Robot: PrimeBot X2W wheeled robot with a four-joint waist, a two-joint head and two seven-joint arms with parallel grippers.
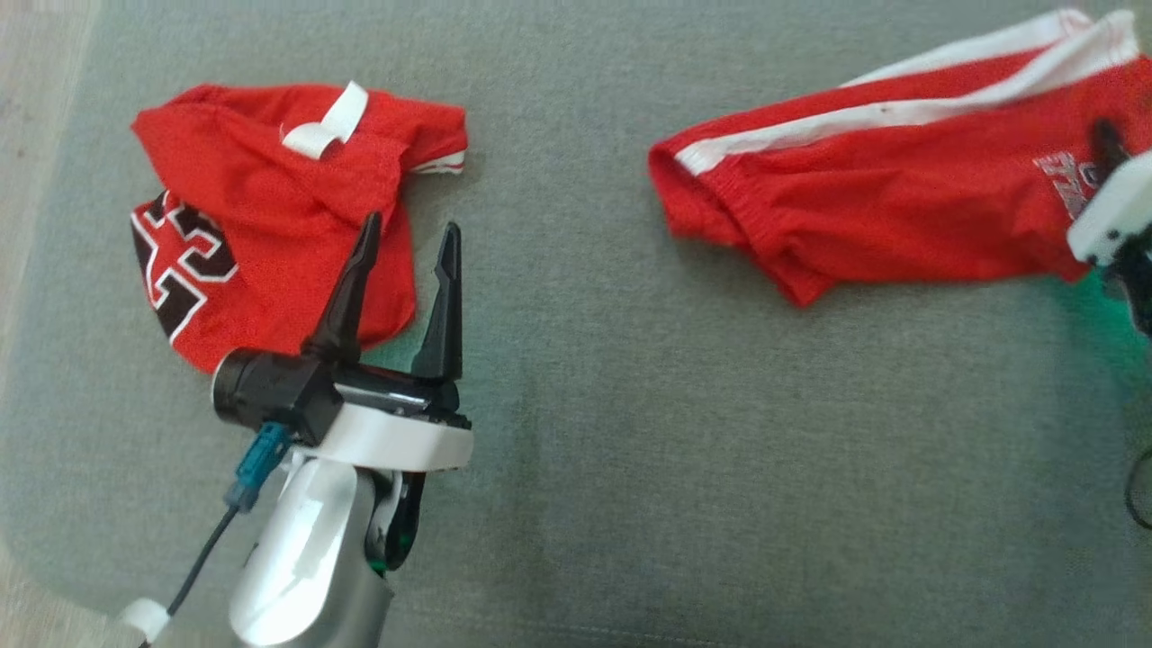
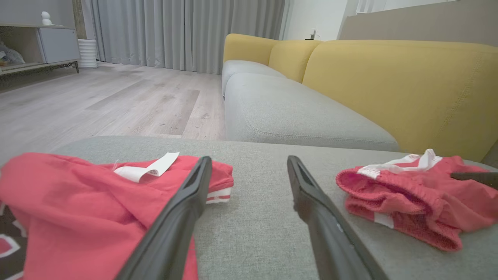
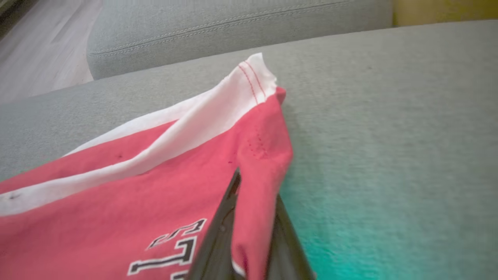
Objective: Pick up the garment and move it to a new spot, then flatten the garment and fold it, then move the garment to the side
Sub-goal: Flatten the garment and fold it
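the right gripper (image 3: 256, 190) is clenched on a raised fold of the red shorts (image 3: 155, 182). a ridge of red cloth stands pinched between its two dark fingers (image 3: 218, 241), close to the black and white lettering (image 3: 175, 249) printed on the fabric. from that grip the shorts spread away over the grey cushion (image 1: 630, 450). a white stripe (image 1: 900, 112) runs along their far side, and the gathered waistband end points toward the middle of the cushion. in the head view they lie at the upper right, partly past the picture's edge, with the right gripper's pale body over their right end. the left gripper (image 1: 411, 227) is released, its fingers spread wide with nothing between them. one finger lies over the lower edge of a crumpled red jersey (image 1: 288, 225) and the other over bare cushion; whether either touches the surface cannot be told. the jersey lies at the upper left, well apart from the shorts, with a large black number outlined in white on its left side and a curled white label (image 1: 326, 121) on top. beyond the cushion, the left wrist view shows a yellow backrest (image 2: 389, 85), a wooden floor (image 2: 97, 101) and grey curtains (image 2: 175, 31).
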